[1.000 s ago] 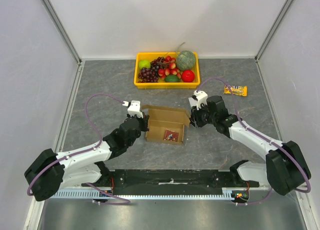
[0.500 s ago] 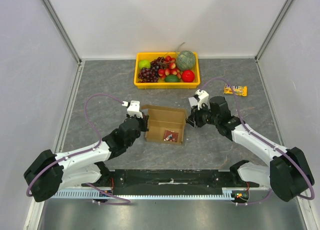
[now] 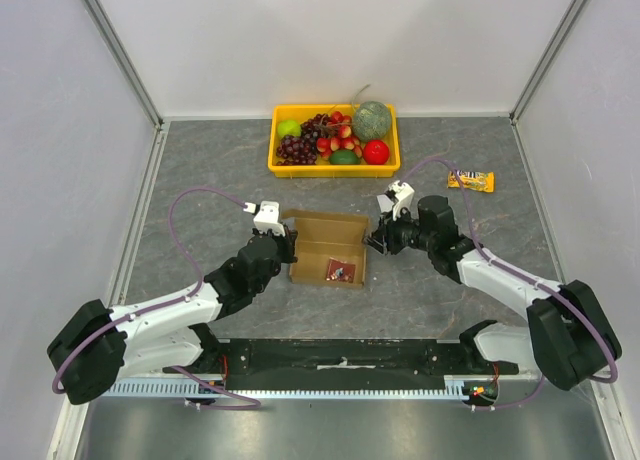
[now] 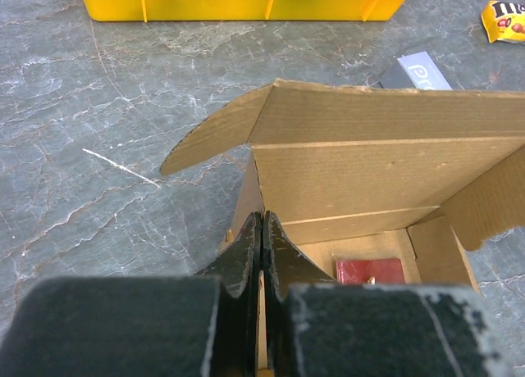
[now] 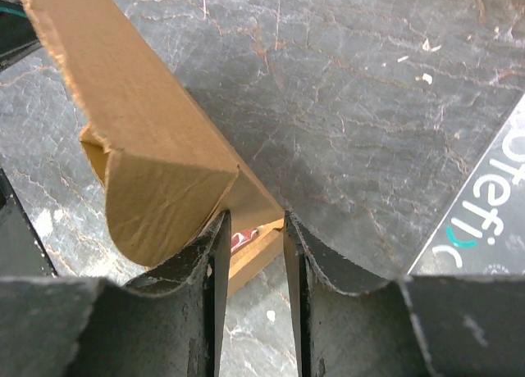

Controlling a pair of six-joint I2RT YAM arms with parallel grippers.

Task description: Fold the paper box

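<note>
**Roughly halfway: box stands, flaps not yet shut**

Near the middle of the table [image 3: 200, 170], between the two arms and closer to the front edge than the back, sits the box [image 3: 327, 248]. Its floor and side walls are up, so the carton shape is there. The far flap rises behind it with a side tab curling outward, and the top is uncovered. A small red thing [image 3: 340, 271] lies on the floor inside.

I'd call that about half done: the loose flaps want tucking in and the lid wants closing.

The left gripper [image 3: 288, 242] is closed tight, pinching the top edge of the thin left wall and steadying it. The right gripper [image 3: 374, 242] has its jaws partly apart at the right wall. A curled flap lies against one finger, and nothing looks clamped.

The tray [image 3: 335, 170] of fruit by the back edge is well apart.
</note>
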